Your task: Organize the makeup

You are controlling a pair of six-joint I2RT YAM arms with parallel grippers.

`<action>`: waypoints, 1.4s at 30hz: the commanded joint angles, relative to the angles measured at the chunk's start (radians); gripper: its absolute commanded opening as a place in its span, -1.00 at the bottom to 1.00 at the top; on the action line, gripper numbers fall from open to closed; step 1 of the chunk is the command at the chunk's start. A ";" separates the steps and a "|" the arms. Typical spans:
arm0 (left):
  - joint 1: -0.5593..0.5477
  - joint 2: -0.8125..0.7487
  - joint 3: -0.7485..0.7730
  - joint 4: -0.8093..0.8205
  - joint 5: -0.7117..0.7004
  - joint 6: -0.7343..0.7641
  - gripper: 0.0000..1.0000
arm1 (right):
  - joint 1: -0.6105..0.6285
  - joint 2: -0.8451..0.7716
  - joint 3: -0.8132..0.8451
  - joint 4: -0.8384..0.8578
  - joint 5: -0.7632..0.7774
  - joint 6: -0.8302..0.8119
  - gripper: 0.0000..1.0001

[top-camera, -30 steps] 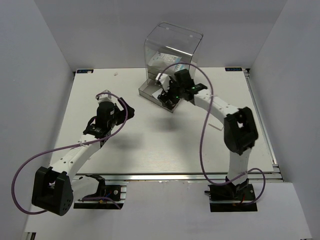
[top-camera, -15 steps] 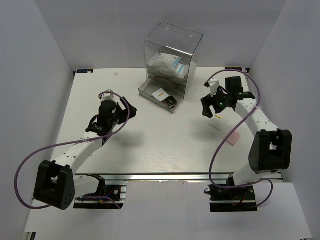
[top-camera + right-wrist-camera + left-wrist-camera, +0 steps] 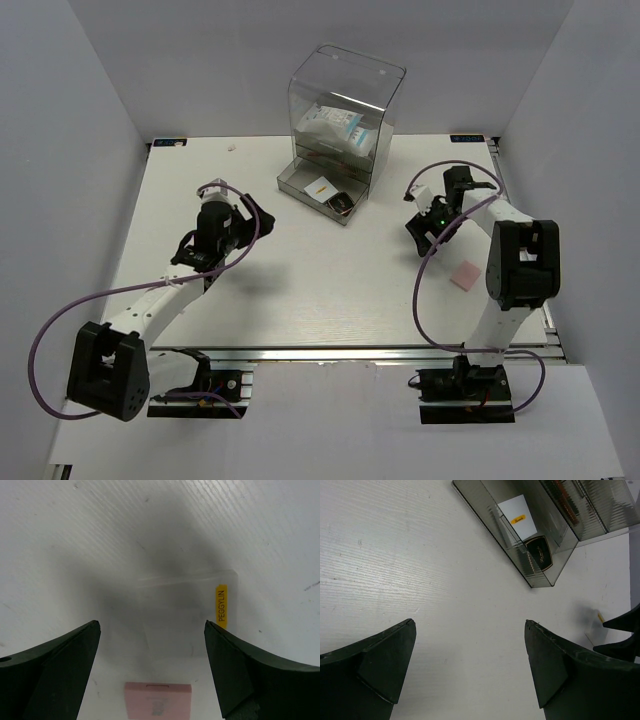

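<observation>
The left gripper [image 3: 256, 214] hangs with its jaws spread wide and nothing between them. It sits left of the drawer box [image 3: 350, 80] and nearer the arms, over bare table [image 3: 300, 290]. Inside the box, a clear packet [image 3: 335, 125] fills the top compartment and dark-red sticks [image 3: 565, 502] lie on the shelf below. The open drawer [image 3: 288, 182] at the box's foot holds a white square [image 3: 320, 185] with a black compact [image 3: 342, 203] just beside it. Right of the box, the right gripper [image 3: 424, 226] is equally wide and empty, straddling a second white square [image 3: 182, 610] that lies flat on the table. A pink square [image 3: 466, 276] lies further right of the box and nearer the arms.

That second square looks thin and flat, so closing fingers may skate over it or shove it toward the pink square instead of lifting it. A pinch on one corner alone could drop it short of the drawer.

Counted: two grippers, one box, one packet, two white squares, one compact and one pink square. The sticks are too blurred to count.
</observation>
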 commanded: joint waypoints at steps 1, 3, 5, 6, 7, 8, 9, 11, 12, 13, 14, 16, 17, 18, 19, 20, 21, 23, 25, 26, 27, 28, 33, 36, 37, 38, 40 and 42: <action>0.000 -0.044 -0.007 0.001 0.003 -0.003 0.96 | 0.000 0.043 0.064 -0.029 0.051 -0.067 0.79; 0.000 -0.045 -0.010 0.000 0.002 -0.003 0.96 | -0.003 0.066 0.065 -0.017 0.072 -0.084 0.79; 0.000 -0.045 -0.010 -0.003 0.003 -0.002 0.96 | -0.005 0.075 0.070 -0.005 0.083 -0.101 0.79; 0.002 -0.044 -0.011 -0.008 0.002 -0.002 0.96 | -0.005 0.076 0.070 0.000 0.089 -0.104 0.79; 0.000 -0.042 -0.011 -0.006 0.002 0.000 0.96 | -0.005 0.075 0.067 0.005 0.092 -0.107 0.79; 0.000 -0.042 -0.011 -0.006 0.000 0.000 0.97 | -0.005 0.072 0.065 0.014 0.095 -0.109 0.79; 0.000 -0.041 -0.010 -0.005 0.000 0.000 0.96 | -0.005 0.069 0.062 0.018 0.095 -0.113 0.79; 0.000 -0.039 -0.011 -0.002 0.002 0.000 0.96 | -0.005 0.063 0.050 0.034 0.106 -0.120 0.79; 0.000 -0.038 -0.011 0.000 0.003 0.000 0.96 | -0.005 0.063 0.047 0.041 0.112 -0.127 0.79; 0.000 -0.033 -0.010 0.000 0.005 0.000 0.96 | -0.006 0.064 0.041 0.048 0.115 -0.130 0.79; 0.002 -0.031 -0.010 0.000 0.005 0.000 0.96 | -0.008 0.066 0.033 0.054 0.120 -0.133 0.79; 0.000 -0.028 -0.008 -0.002 0.006 0.000 0.97 | -0.013 0.076 0.029 0.064 0.125 -0.141 0.79; 0.000 -0.027 -0.007 -0.002 0.008 0.000 0.97 | -0.017 0.083 0.027 0.068 0.125 -0.143 0.79; 0.000 -0.025 -0.007 -0.002 0.008 0.000 0.96 | -0.019 0.092 0.029 0.072 0.123 -0.144 0.79; 0.000 -0.025 -0.007 -0.002 0.009 0.000 0.96 | -0.023 0.095 0.029 0.074 0.122 -0.149 0.79; 0.002 -0.027 -0.007 -0.002 0.008 0.000 0.96 | -0.023 0.107 0.030 0.072 0.121 -0.150 0.79; 0.000 -0.025 -0.005 -0.003 0.008 0.000 0.96 | -0.025 0.115 0.038 0.065 0.123 -0.155 0.79; 0.000 -0.025 -0.007 -0.006 0.006 0.000 0.96 | -0.031 0.133 0.047 0.049 0.108 -0.161 0.79; 0.000 -0.025 -0.004 -0.006 0.005 0.000 0.96 | -0.034 0.150 0.055 0.031 0.099 -0.164 0.78; 0.000 -0.025 -0.005 -0.008 0.003 0.000 0.96 | -0.036 0.153 0.055 0.028 0.095 -0.167 0.76; 0.000 -0.027 -0.004 -0.013 0.002 0.000 0.96 | -0.036 0.155 0.052 0.029 0.089 -0.169 0.74; 0.000 -0.027 -0.004 -0.011 0.002 0.000 0.97 | -0.036 0.153 0.044 0.028 0.086 -0.169 0.67; 0.002 -0.021 -0.002 -0.013 0.003 -0.002 0.96 | -0.036 0.127 -0.002 0.054 0.069 -0.163 0.30; 0.000 -0.010 0.013 -0.016 0.000 0.004 0.96 | -0.036 0.087 -0.034 0.075 0.050 -0.161 -0.05; 0.000 -0.008 0.016 -0.016 0.000 0.006 0.96 | -0.034 0.077 -0.036 0.075 0.036 -0.158 -0.31; 0.000 -0.008 0.016 -0.014 0.000 0.006 0.97 | -0.034 0.058 -0.028 0.074 0.001 -0.156 -0.45; 0.000 -0.008 0.012 -0.011 0.003 0.006 0.96 | -0.022 0.041 -0.010 0.045 -0.038 -0.155 -0.70; 0.000 -0.010 0.005 -0.006 0.008 0.001 0.96 | -0.006 0.026 0.033 -0.001 -0.101 -0.155 -0.80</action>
